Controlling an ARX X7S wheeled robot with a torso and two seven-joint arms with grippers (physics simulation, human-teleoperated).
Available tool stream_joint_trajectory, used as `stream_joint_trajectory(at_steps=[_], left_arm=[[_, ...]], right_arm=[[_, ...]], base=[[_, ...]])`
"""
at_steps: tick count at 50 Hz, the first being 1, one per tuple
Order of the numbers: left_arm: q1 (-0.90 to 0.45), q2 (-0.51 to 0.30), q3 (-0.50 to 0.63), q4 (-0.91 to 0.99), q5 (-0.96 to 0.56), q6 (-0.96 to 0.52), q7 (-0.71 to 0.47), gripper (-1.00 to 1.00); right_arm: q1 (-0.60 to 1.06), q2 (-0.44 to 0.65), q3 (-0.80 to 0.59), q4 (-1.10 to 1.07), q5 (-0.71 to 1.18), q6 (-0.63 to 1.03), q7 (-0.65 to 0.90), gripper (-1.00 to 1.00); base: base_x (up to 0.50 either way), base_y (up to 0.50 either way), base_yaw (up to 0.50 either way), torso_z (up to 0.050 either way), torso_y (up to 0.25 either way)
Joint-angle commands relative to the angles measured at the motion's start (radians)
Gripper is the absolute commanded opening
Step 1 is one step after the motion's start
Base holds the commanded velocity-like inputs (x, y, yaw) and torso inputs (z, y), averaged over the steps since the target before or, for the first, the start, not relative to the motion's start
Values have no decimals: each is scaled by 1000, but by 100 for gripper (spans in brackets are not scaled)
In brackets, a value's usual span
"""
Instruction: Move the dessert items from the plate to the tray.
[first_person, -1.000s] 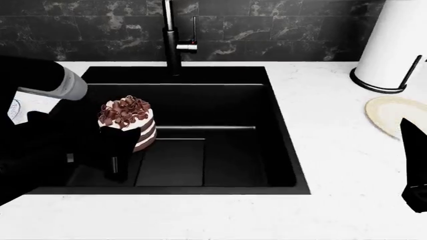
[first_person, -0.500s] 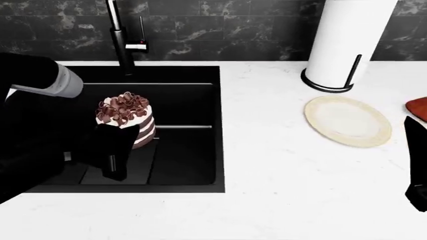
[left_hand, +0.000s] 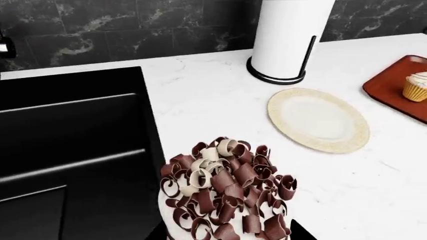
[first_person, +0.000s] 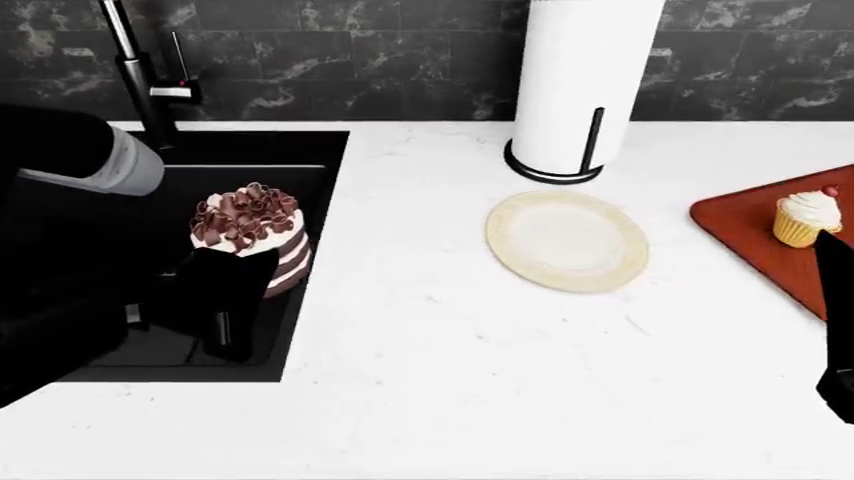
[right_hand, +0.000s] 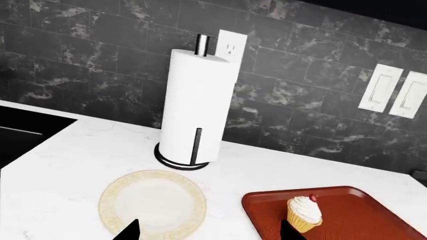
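The left claw is clamped on the layered cake and holds it in the air above the black sink, near the sink's edge. The right claw shows only two dark finger tips standing apart, with nothing between them. The cupcake stands on the dark-red tray at the right side of the white tabletop. The cream plate lies bare between sink and tray, in front of the paper towel holder.
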Motion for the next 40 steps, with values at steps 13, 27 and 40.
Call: stream_joint_trajectory(at_steps=[13, 27, 40], left_arm=[[-15, -4, -15, -7, 13, 17, 2, -100], [-7, -1, -13, -8, 23, 19, 8, -100], [-10, -3, -13, -7, 20, 19, 8, -100]], right_arm=[[5, -1, -6, -1, 1, 0, 6, 100], [5, -7, -18, -4, -10, -3, 5, 100], [8, -3, -23, -3, -10, -7, 6, 100]], base=[[-12, -500, 0, 1, 1], [-11, -500, 0, 0, 1], [-13, -500, 0, 1, 1]])
